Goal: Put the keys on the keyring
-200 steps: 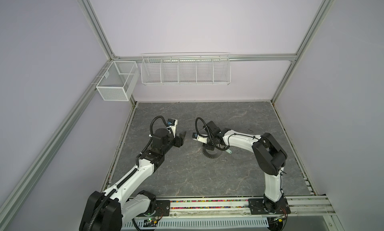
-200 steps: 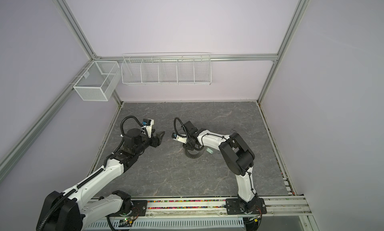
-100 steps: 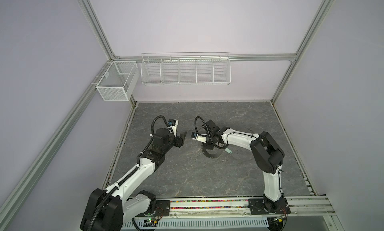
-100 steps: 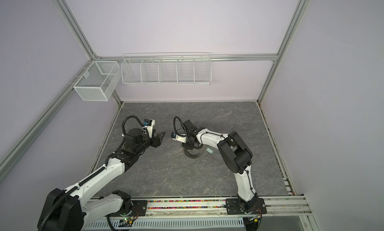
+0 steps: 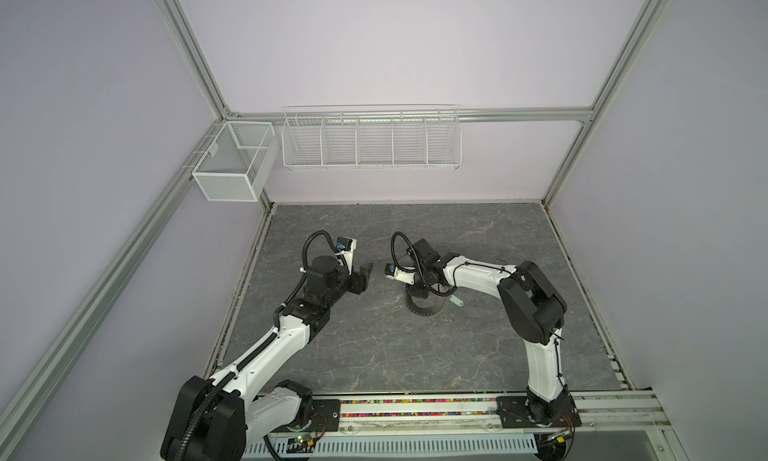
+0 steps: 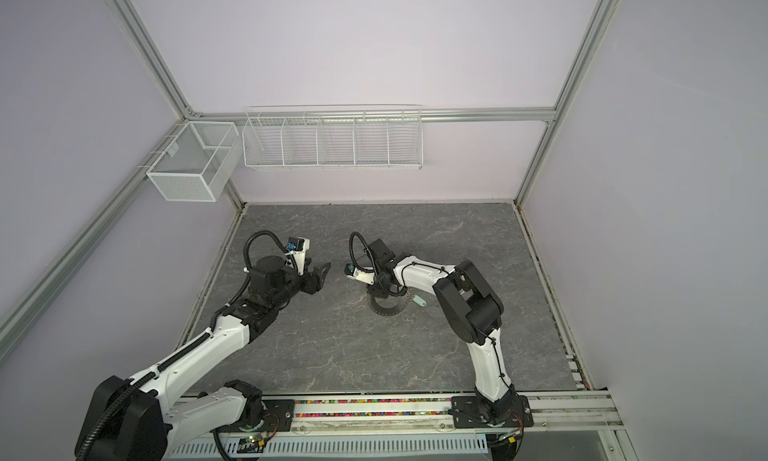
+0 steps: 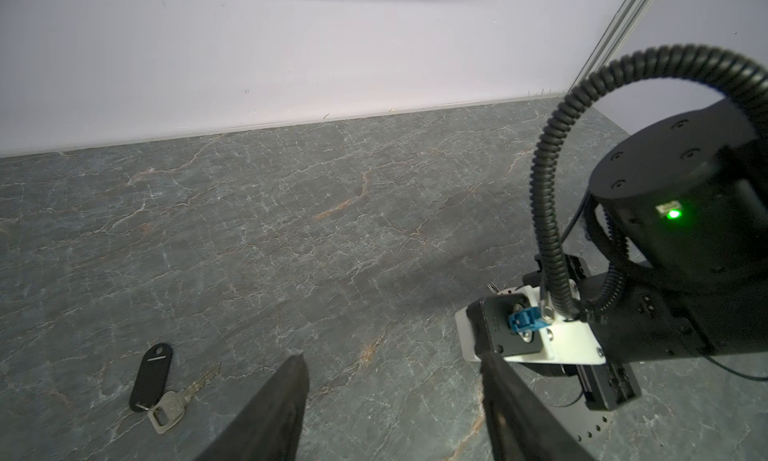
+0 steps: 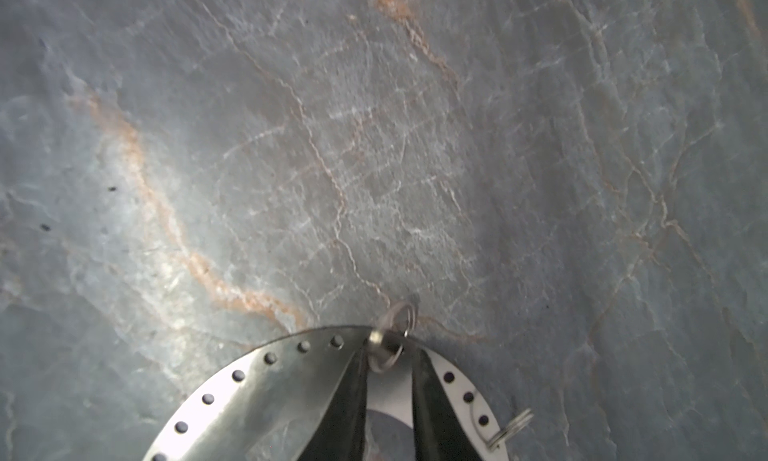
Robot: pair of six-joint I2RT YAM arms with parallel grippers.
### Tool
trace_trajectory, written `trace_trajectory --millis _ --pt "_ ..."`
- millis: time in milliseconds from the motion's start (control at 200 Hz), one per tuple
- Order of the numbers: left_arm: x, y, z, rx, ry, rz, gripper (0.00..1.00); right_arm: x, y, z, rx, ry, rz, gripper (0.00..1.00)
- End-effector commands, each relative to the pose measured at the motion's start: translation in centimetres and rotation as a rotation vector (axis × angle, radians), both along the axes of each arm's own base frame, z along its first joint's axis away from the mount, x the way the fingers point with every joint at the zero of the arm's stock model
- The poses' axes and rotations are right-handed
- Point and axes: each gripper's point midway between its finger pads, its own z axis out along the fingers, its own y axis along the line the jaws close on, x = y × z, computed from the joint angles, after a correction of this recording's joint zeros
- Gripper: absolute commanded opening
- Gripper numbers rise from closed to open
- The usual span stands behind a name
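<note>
The keyring (image 5: 424,311) (image 6: 387,311), a flat grey disc with rim holes, lies mid-table. My right gripper (image 5: 419,295) (image 6: 380,295) (image 8: 390,355) points down onto it. Its jaws stand narrow on either side of a small wire loop (image 8: 390,342) at the rim, touching it. A second loop (image 8: 512,427) hangs off the rim nearby. The mint-headed key (image 5: 457,301) (image 6: 420,301) lies against the disc's right side. The black-headed key (image 7: 160,390) lies flat, apart from my left gripper (image 5: 369,274) (image 6: 324,275) (image 7: 392,357), which hovers open and empty left of the disc.
Two white wire baskets (image 5: 371,138) (image 5: 233,167) hang on the back and left walls, above the table. The rail (image 5: 415,409) bearing both arm bases runs along the front edge. Walls close in the table's left, right and back sides.
The right arm has shifted slightly over the keyring. The left arm has stayed where it was.
</note>
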Motion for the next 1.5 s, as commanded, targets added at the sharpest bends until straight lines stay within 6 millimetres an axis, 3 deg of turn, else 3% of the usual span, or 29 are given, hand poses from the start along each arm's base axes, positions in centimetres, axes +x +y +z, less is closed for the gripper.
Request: trace_trajectory --millis 0,255,825,1045,1494 --pt "0.0 0.1 -0.3 -0.001 0.002 0.001 0.66 0.1 -0.3 -0.7 0.009 0.04 -0.025 0.17" --pt "0.1 0.2 -0.2 -0.004 -0.001 0.003 0.66 -0.1 0.0 -0.3 0.047 0.06 -0.03 0.1" --pt "-0.2 0.1 -0.9 0.019 -0.006 -0.014 0.66 0.0 0.1 0.9 0.145 0.101 -0.076 0.07" --pt "-0.2 -0.1 -1.1 0.019 0.002 -0.023 0.66 0.1 -0.2 0.1 0.133 0.146 -0.127 0.34" --pt "0.1 -0.3 -1.3 0.02 0.017 -0.031 0.66 -0.7 0.9 0.0 0.139 0.216 -0.112 0.4"
